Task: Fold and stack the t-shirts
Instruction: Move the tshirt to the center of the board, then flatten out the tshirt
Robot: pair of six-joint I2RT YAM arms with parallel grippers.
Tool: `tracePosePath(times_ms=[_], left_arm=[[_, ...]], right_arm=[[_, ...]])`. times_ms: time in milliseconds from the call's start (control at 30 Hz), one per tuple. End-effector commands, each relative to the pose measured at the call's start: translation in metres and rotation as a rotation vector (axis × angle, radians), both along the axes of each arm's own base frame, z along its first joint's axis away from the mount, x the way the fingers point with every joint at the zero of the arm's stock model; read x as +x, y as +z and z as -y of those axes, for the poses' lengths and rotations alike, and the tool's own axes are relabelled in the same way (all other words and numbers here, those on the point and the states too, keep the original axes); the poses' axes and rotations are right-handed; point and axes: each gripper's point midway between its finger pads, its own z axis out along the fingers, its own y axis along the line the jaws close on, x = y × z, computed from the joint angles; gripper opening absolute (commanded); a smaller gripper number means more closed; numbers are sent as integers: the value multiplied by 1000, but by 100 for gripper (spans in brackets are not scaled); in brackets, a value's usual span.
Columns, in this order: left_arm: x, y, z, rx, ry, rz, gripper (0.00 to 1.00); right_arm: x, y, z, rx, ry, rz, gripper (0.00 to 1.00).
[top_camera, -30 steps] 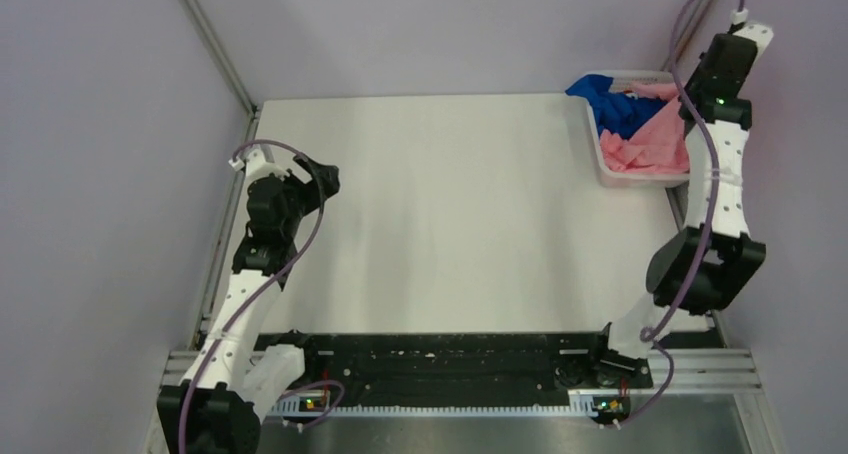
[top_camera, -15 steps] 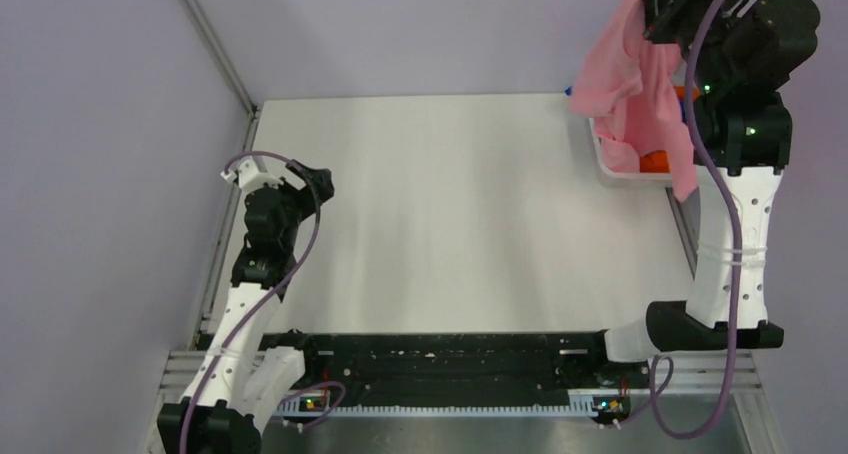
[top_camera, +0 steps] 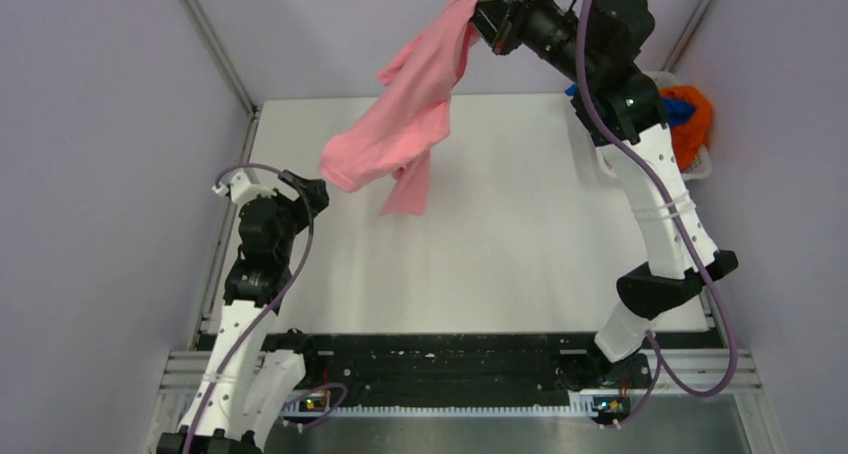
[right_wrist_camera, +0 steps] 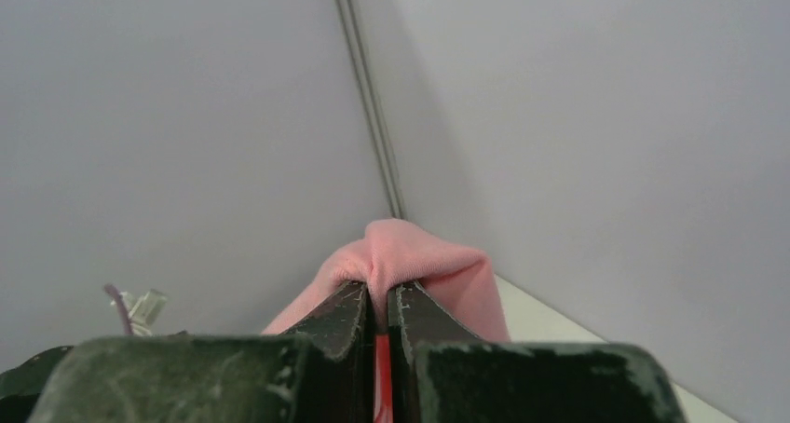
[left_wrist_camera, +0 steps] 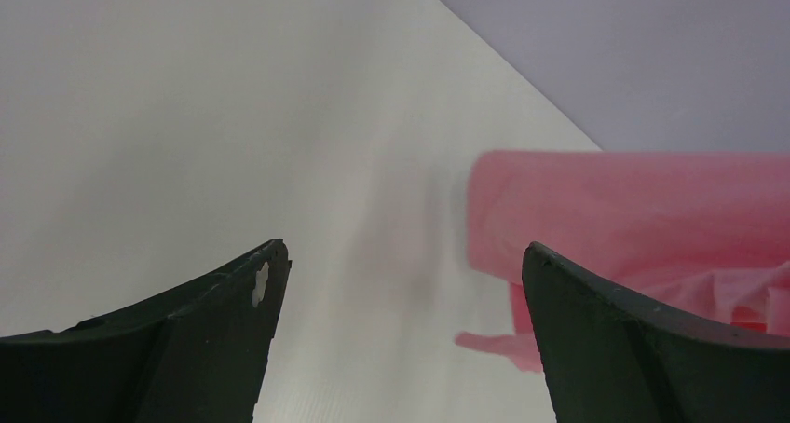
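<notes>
Over white table [top_camera: 520,254], my right claw [top_camera: 488,12] is pinching the floppy, lightweight pink t-shirt [top_camera: 400,124] tight by its bunched edge; left claw [left_wrist_camera: 402,260] is gaping empty.

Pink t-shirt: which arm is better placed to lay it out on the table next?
Right, probably. The right gripper is shut on the pink t-shirt, which hangs in the air over the table. The left gripper stands open and empty by the table's left edge, apart from the cloth.
</notes>
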Motion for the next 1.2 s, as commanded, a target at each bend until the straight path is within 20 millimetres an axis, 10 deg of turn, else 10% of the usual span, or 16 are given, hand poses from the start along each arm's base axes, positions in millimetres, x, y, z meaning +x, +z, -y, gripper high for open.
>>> tracePosePath(times_ms=[0,100,200,233,333,400,533,667,967,1167], left_arm=[[-12,8,-8,-10,47,7,99],[-19,-2,-10,2,53,-42,99],[-25,-20,-13,5,69,-110,99],[-26,-26,-12,4,69,-124,99],[-18,-43,-2,4,5,-149,99],[-11,-53,9,-13,-52,-192,99],[6,-73,11,-48,-26,-326,99],[16,-91,7,-45,2,-420,99],[-1,-103,-20,-51,131,-494,99],[-24,-113,-26,-57,174,-536,99]], right_arm=[[5,11,24,85,-129,20,0],[24,-84,40,-18,-268,-167,0],[27,-229,81,-147,-472,-355,0],[20,-301,99,-226,-531,-441,9],[8,-390,169,-259,-759,-639,67],[2,-406,203,-249,-861,-751,94],[-9,-387,205,-305,-889,-715,99],[-36,-392,129,-402,-641,-690,98],[-163,-479,-61,-818,-41,-683,87],[-213,-536,-92,-1023,127,-749,75]])
